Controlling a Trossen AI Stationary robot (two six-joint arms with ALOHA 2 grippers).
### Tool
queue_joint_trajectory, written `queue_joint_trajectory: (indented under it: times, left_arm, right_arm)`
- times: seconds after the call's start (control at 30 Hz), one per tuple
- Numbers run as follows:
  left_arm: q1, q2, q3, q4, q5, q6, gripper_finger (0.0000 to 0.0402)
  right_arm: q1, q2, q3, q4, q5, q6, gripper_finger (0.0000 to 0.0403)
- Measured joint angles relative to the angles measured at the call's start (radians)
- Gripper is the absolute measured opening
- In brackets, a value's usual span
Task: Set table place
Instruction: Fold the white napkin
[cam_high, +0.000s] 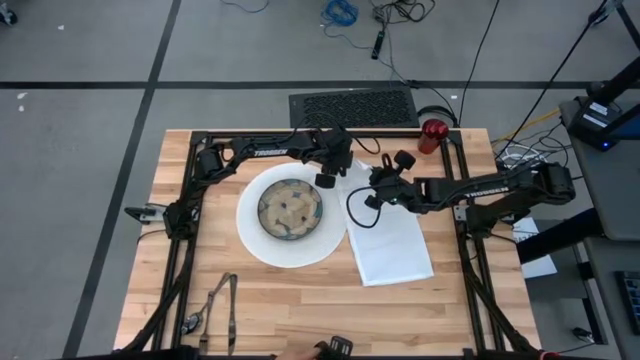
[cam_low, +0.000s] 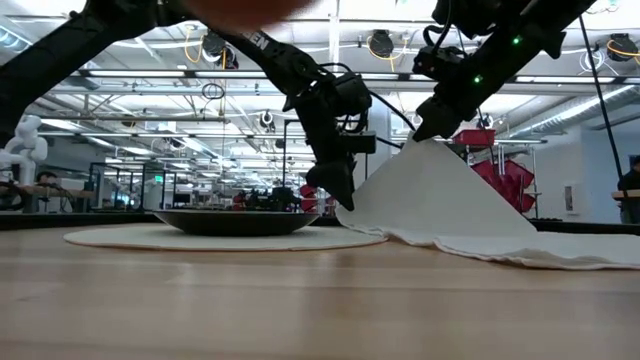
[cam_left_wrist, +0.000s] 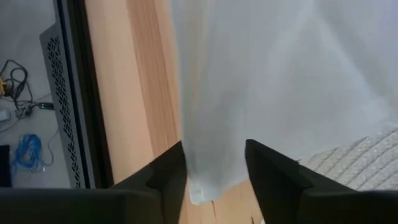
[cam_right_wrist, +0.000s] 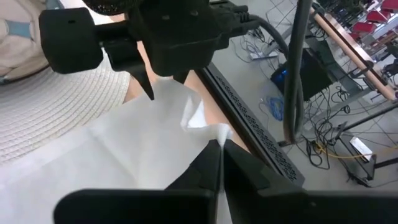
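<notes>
My right gripper (cam_right_wrist: 217, 148) is pinched tight on 1 corner of the white cloth napkin (cam_high: 390, 240), lifting it beside the big round white placemat (cam_high: 258, 240). My left gripper (cam_left_wrist: 214, 171) straddles another napkin corner, fingers apart; only the low view shows the tent

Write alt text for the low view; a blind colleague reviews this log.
Two dark robot arms lift a white napkin off a wooden table: the right gripper pinches its raised peak, the left gripper straddles its lower corner. A bowl on a pale placemat sits left.
</notes>
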Motion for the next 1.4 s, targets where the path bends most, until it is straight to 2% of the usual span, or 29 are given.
queue_joint_trajectory:
  times: [0.3, 0.5, 0.7, 0.8, 1.0, 1.13, 1.2, 1.33, 1.4]
  left_arm:
    - [0.007, 0.0, 0.0, 0.001, -0.054, -0.002, 0.0008]
    - [0.008, -0.002, 0.0, -0.026, -0.116, 0.003, 0.0001]
    - [0.014, -0.023, 0.001, -0.019, -0.124, 0.027, 0.0]
    - [0.023, -0.023, 0.042, -0.022, -0.122, 0.019, 0.0]
    - [0.049, -0.023, 0.145, -0.017, -0.12, 0.018, 0.0]
    - [0.071, -0.023, 0.208, -0.033, -0.037, -0.019, 0.0]
    - [0.075, -0.023, 0.223, -0.046, -0.009, -0.027, 0.0]
    - [0.071, -0.023, 0.241, -0.06, -0.007, -0.027, 0.0]
    - [0.07, -0.023, 0.258, -0.067, 0.024, -0.027, 0.0]
  right_arm:
    - [0.0, -0.008, 0.0, 0.003, -0.004, -0.018, 0.0]
    - [-0.017, -0.008, 0.0, 0.002, -0.008, -0.014, 0.0]
    - [-0.097, -0.008, 0.0, -0.013, 0.02, -0.011, 0.0]
    - [-0.15, -0.008, 0.0, -0.011, 0.077, -0.061, 0.0]
    - [-0.286, -0.008, 0.0, -0.005, 0.071, -0.189, 0.0]
    - [-0.371, -0.036, 0.0, 0.0, 0.061, -0.277, 0.0]
    - [-0.405, -0.067, 0.0, 0.009, 0.029, -0.29, 0.0]
    - [-0.473, -0.137, 0.0, 0.056, -0.125, -0.3, 0.0]
    - [-0.505, -0.166, 0.0, 0.079, -0.149, -0.321, 0.0]
